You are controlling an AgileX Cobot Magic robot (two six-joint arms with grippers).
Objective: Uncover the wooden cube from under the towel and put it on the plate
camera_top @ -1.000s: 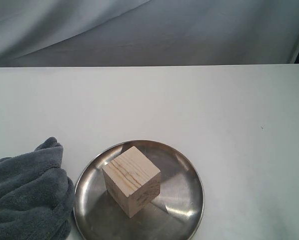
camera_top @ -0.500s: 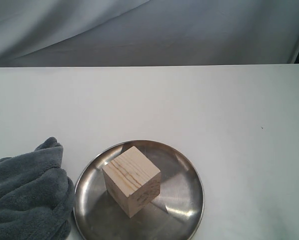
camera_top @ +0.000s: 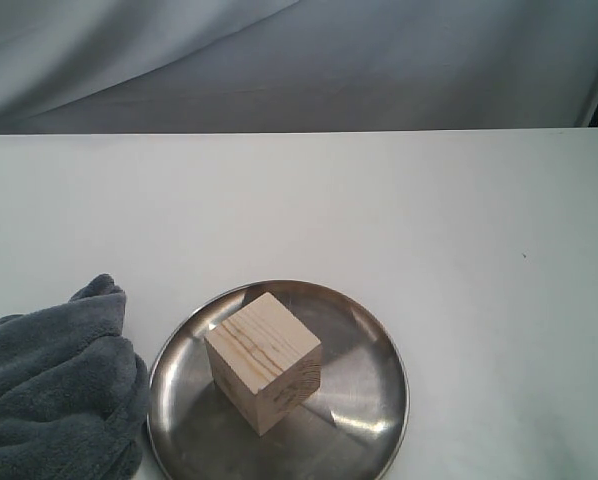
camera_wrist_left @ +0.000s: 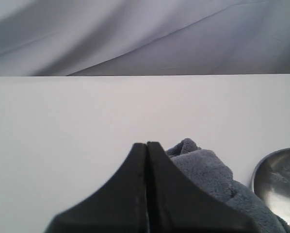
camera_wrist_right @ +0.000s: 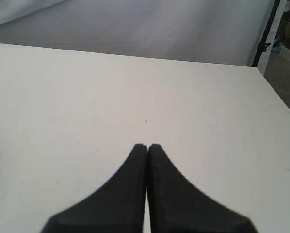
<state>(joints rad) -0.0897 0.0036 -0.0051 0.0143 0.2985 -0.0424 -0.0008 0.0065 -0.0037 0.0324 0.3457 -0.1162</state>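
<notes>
Change: nothing really, cube, towel and plate all sit right where they did a second ago.
Cube: wooden cube (camera_top: 264,360) sits flat on the plate (camera_top: 374,400), slightly off centre, well apart from both claws.
Claws: left claw (camera_wrist_left: 147,145) and right claw (camera_wrist_right: 147,146) are both pinched closed, holding nothing.
Risk: job looks done to me. The only trouble I'd guess at is the left claw snagging the towel (camera_top: 54,400) heaped just beyond its tips. It's bunched right up against the plate rim, so a tug could shove the plate.
Around: white bench (camera_top: 379,200), grey backdrop cloth (camera_top: 279,60) behind. Nothing blocks either claw.
</notes>
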